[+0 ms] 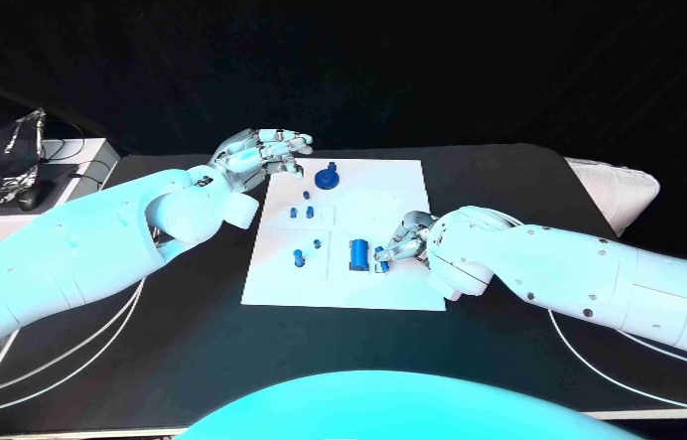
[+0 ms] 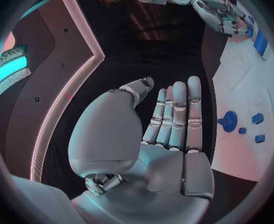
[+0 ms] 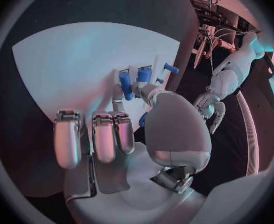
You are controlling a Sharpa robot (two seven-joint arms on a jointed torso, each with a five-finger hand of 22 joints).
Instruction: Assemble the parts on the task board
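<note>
Pinching a small blue part in the right hand over the task board, left hand released, fingers apart, near the board's far left corner.

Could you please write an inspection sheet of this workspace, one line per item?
Surface: black table, white board in the middle.
Job's things: blue parts on the board; a round part at its far edge, a cylinder by the right hand.
Clutter: nothing seen.
Hands: left hand at the board's far left corner, holding nothing, fingers apart; right hand pinching a small blue part.
Cables: white cables along the left arm.
Surroundings: dark backdrop, equipment at far left.
</note>
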